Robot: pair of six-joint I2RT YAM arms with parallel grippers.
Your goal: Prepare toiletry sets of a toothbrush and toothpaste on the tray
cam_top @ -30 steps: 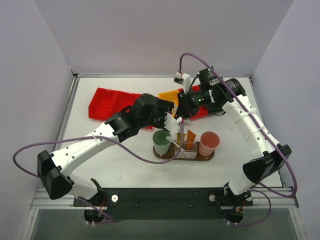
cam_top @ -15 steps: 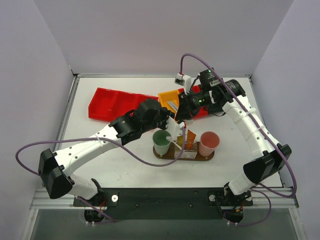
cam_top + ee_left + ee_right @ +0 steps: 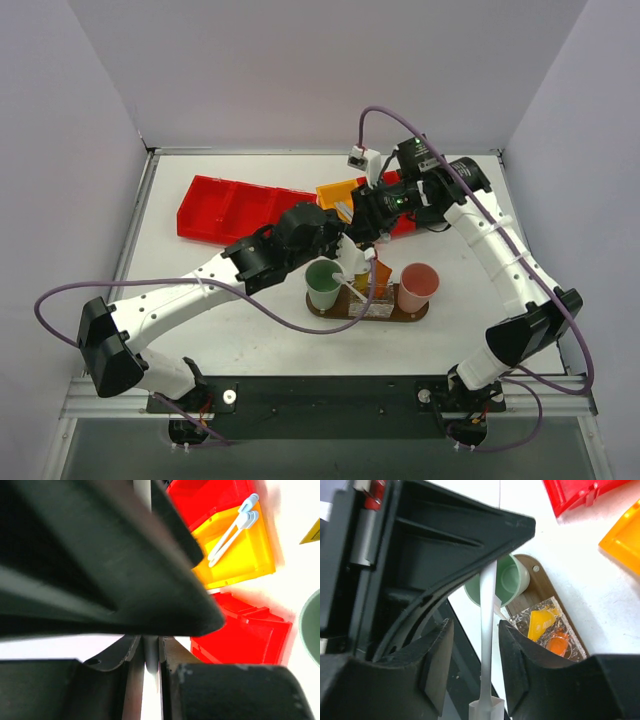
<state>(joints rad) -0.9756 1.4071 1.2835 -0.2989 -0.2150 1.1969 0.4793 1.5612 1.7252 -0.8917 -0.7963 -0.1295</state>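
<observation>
1. Pinching the toothbrush [image 3: 150,656] with my left gripper [image 3: 151,645]: jaws pressed onto the slim white shaft, with no gap showing in the left wrist view.
2. My right gripper [image 3: 477,645] straddles the same shaft with jaws spread. There is daylight on both sides of it in the right wrist view, so it carries nothing.
3. Location, top view: both grippers meet just at 12 o'clock of the tray [image 3: 415,316], with the brush in the air above it.
4. On the tray: green cup [image 3: 322,286] at the 9 o'clock end, pink cup [image 3: 418,285] at the 3 o'clock end. Between them is a clear holder [image 3: 372,298] with the orange toothpaste tube [image 3: 381,272].
5. Judgement: the step in hand is a handover, right to left.
6. To do it well: hold the left pinch firm and the wrist motionless. Back the right gripper straight off toward 1 o'clock with jaws wide and no contact with the shaft, or it will twist in my pinch.
7. Check that the brush hangs upright before lowering it. A thin shaft may pivot between flat pads.
8. Spare brushes [image 3: 232,525] lie in the yellow bin [image 3: 250,560], at 12 o'clock of the tray.
</observation>
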